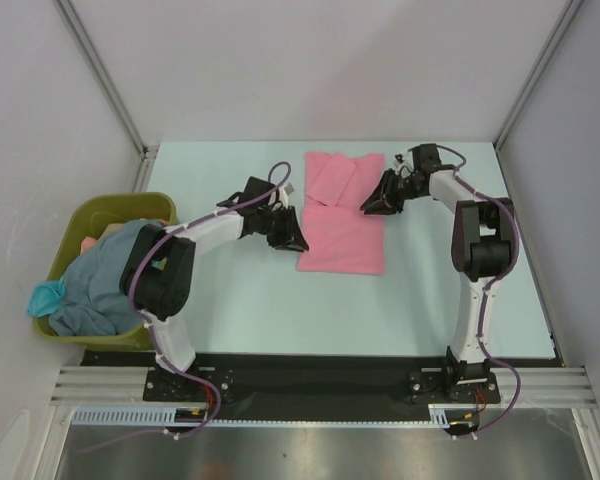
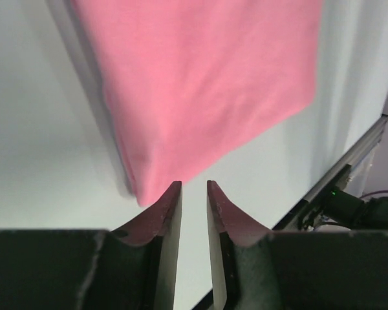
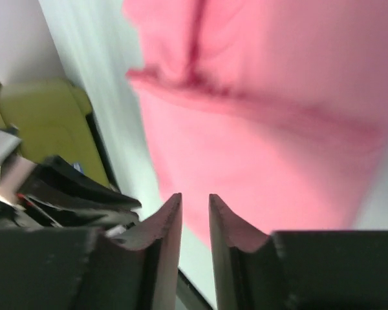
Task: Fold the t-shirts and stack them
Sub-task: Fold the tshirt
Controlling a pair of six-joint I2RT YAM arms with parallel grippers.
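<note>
A bubblegum pink t-shirt (image 1: 342,215) lies flat and partly folded on the pale table, its sleeves tucked in at the far end. My left gripper (image 1: 292,238) sits low at the shirt's near-left corner; in the left wrist view the pink t-shirt (image 2: 200,84) ends just ahead of the left gripper (image 2: 194,187), whose jaws stand slightly apart with only table between them. My right gripper (image 1: 372,200) is at the shirt's right edge. In the right wrist view the right gripper (image 3: 195,197) is narrowly open just above the pink t-shirt (image 3: 265,129), gripping nothing.
An olive-green bin (image 1: 85,225) stands at the table's left edge, heaped with a grey-blue shirt (image 1: 95,280) and a teal one (image 1: 45,297) hanging over its rim. The bin (image 3: 45,123) and the left arm (image 3: 71,187) show in the right wrist view. Walls enclose the table (image 1: 230,300).
</note>
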